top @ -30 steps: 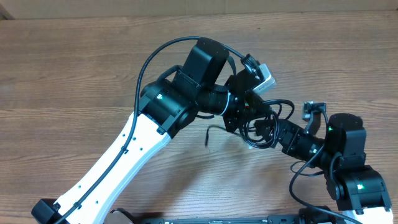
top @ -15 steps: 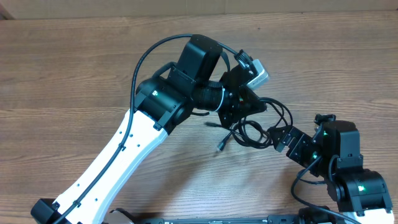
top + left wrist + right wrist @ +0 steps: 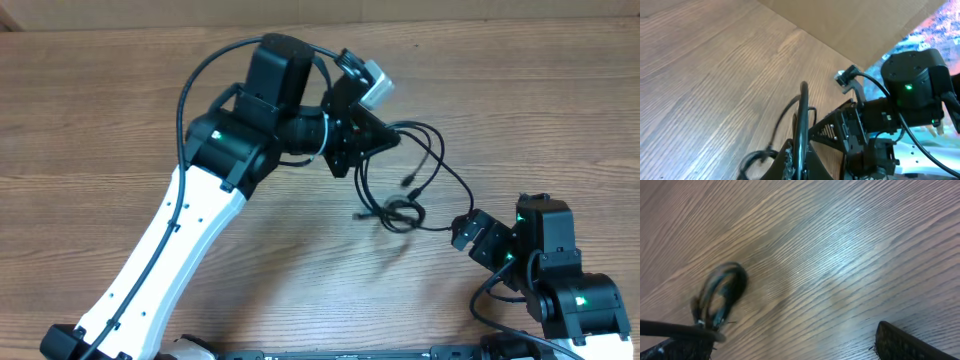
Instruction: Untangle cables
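The thin black cables (image 3: pixel 400 213) lie stretched between my two grippers, with a small knot of loops in the middle and loose plug ends (image 3: pixel 408 181) beside it. My left gripper (image 3: pixel 385 140) is shut on one cable strand (image 3: pixel 801 115) and holds it raised above the table; the strand is pinched between its fingers (image 3: pixel 801 150). My right gripper (image 3: pixel 462 232) is low at the right with its fingers wide apart (image 3: pixel 790 345). One strand (image 3: pixel 675 328) lies across its left finger. A cable loop (image 3: pixel 720 292) hangs in the air just ahead of it.
The wooden table (image 3: pixel 120 110) extends to the left and back. A cardboard wall (image 3: pixel 850 20) stands behind the table. The right arm's black body (image 3: pixel 910 90) faces the left wrist camera, close to the left gripper.
My left gripper has moved up and to the left with the strand. My right gripper has drawn back down and to the right. The bundle has stretched out into looser loops.
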`<action>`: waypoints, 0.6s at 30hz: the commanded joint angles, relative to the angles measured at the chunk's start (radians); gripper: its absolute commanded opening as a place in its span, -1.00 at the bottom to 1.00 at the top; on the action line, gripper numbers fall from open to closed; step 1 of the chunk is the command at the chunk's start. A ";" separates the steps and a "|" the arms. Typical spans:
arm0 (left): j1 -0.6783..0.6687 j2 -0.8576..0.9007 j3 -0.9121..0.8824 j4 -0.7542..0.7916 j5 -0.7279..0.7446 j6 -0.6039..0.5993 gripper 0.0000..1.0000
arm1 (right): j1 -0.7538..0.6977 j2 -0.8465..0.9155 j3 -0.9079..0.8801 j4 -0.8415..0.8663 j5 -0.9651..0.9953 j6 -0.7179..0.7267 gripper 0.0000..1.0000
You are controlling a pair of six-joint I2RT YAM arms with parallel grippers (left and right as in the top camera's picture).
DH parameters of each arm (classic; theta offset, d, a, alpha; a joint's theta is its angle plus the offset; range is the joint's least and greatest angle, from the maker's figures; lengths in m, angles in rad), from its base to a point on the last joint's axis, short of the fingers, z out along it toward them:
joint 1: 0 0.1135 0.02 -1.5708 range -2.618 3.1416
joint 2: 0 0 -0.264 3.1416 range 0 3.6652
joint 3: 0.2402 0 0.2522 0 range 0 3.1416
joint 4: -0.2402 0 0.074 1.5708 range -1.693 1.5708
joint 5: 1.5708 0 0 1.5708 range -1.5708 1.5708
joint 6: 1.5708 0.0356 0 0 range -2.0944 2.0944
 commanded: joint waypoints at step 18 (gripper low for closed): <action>0.021 -0.046 0.023 -0.062 -0.064 -0.022 -0.92 | -0.002 0.000 0.003 0.012 0.244 0.337 1.00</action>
